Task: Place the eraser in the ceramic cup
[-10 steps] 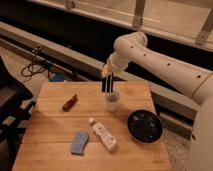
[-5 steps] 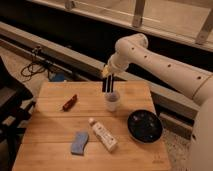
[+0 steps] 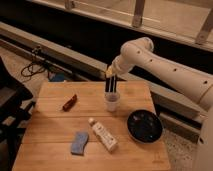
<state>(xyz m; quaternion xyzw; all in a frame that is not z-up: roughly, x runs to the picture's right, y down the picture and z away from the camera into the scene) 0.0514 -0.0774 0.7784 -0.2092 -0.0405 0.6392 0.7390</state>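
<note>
Wooden bench (image 3: pixel 55 132) seen | eraser (image 3: pixel 111 86) stood upright in ceramic cup (image 3: pixel 112 101) near far edge | claw (image 3: pixel 110 75) at its top, closure untellable | judged stiff, light; cup tippable

A white tube (image 3: pixel 103 135) is lying aslant near the middle of the wooden bench (image 3: pixel 50 120). A blue sponge pad (image 3: pixel 78 142) is sitting just left of the tube, a round black bowl (image 3: pixel 144 126) to its right, and a small red object (image 3: pixel 69 102) farther back-left. The end effector (image 3: pixel 111 80) is hanging behind the tube.
</note>
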